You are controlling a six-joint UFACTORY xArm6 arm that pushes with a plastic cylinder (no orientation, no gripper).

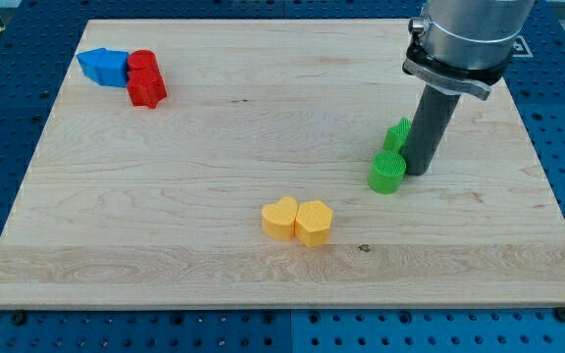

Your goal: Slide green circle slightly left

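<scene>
Resting on the board (214, 118) at the view's right, my tip (418, 173) is a bare rod with nothing to open or close and carries nothing; it stands just beside the green circle (387, 173), at about its 3 o'clock, and looks to be touching or nearly touching it. A second green block (397, 135), its shape partly hidden by the rod, sits close at the circle's 12 o'clock, apparently in contact. Well apart, at about 8 o'clock from the circle, two yellow blocks (297, 220) lie pressed together, one a heart, the other a hexagon. Far off toward 10 o'clock, two blue blocks (104, 67) and two red blocks (146, 78) huddle near the board's corner.

The circle looks like a small, light, rigid plastic piece with ribbed sides, likely to slide easily on smooth wood. Being round, it will probably roll off the rod if struck off-centre, so contact belongs squarely at its 3 o'clock face, pushing toward 9 o'clock. A short, gentle nudge should do; the green neighbour may be dragged along.
</scene>
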